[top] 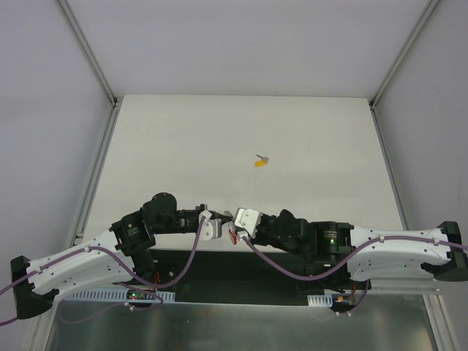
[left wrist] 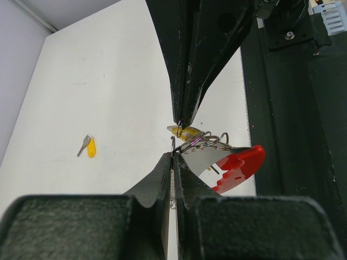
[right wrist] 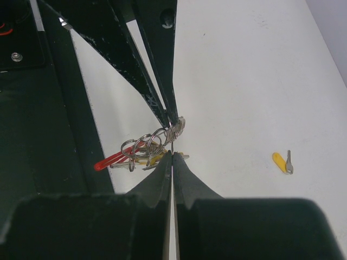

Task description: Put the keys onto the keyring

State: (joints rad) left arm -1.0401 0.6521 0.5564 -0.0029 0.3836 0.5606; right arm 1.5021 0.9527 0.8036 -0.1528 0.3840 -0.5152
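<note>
Both grippers meet tip to tip well above the table's near edge. My left gripper point(top: 223, 216) point(left wrist: 173, 155) is shut on a thin metal ring of the keyring point(left wrist: 203, 142). The keyring's linked rings and red key head point(left wrist: 238, 164) hang off to one side; in the right wrist view the key head points toward the dark base. My right gripper point(top: 235, 219) point(right wrist: 172, 153) is shut on a thin metal ring right against that ring. A second key point(top: 261, 161) point(left wrist: 88, 146) point(right wrist: 283, 162) lies loose on the white table, farther out.
The white table point(top: 183, 146) ends at the dark base plate point(left wrist: 293, 135) close beside the hanging key head. Grey walls with metal frame rails point(top: 95, 168) enclose the table at the left, right and back.
</note>
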